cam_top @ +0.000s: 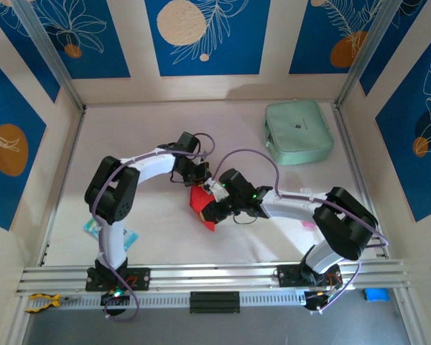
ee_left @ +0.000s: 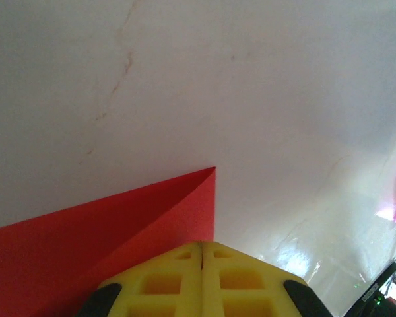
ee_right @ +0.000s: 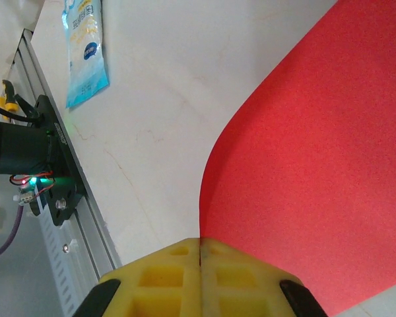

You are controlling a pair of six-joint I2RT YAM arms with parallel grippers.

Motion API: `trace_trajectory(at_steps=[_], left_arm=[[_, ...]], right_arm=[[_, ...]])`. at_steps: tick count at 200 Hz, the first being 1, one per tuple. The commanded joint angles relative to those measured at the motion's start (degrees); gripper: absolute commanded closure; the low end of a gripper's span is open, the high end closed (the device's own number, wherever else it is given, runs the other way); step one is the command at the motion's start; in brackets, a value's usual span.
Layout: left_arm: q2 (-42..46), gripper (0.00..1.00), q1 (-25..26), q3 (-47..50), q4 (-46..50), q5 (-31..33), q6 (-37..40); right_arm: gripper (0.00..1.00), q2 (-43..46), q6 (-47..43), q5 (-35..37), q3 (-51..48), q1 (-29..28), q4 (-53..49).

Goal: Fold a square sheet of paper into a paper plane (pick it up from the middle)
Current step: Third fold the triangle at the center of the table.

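Left gripper (ee_left: 202, 246), right gripper (ee_right: 200, 242) seemingly pinch one sheet (ee_right: 317, 145).

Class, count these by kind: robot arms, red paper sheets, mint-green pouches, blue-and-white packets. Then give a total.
Robot arms: 2 (left arm, right arm)
Red paper sheet: 1
Mint-green pouch: 1
Blue-and-white packet: 1
Total: 5

- Mint-green pouch (cam_top: 299, 131): rounded, lying flat at the far right of the pale surface (cam_top: 151, 129).
- Blue-and-white packet (ee_right: 86, 49): flat, near the left front edge.
- Aluminium rail (cam_top: 215, 274): spans the near edge.
- Yellow-handled tool (cam_top: 42, 302), blue block (cam_top: 376, 295): before the rail, at opposite ends.
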State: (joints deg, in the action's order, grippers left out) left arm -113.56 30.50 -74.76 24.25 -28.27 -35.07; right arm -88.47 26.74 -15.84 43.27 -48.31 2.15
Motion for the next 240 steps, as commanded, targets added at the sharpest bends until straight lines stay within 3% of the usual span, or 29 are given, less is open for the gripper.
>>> trace_trajectory(at_steps=[1, 66, 160, 240], left_arm=[[-2.2, 0.94, 0.4, -0.9, 2.2, -2.2, 2.7], [-5.9, 0.96, 0.6, 1.5, 2.5, -0.2, 4.9], [-5.0, 0.96, 0.6, 2.7, 1.3, 0.8, 4.2], [-4.2, 0.96, 0.6, 3.5, 0.1, 0.7, 3.2]], right_arm=[[1.00, -1.0, 0.9, -2.0, -1.0, 0.5, 1.5], [1.00, -5.6, -1.4, -0.9, 2.0, 2.6, -2.4], [1.00, -8.1, -3.9, 5.9, 5.5, 5.2, -7.4], [1.00, -10.1, -4.0, 6.2, 7.2, 5.7, -8.2]])
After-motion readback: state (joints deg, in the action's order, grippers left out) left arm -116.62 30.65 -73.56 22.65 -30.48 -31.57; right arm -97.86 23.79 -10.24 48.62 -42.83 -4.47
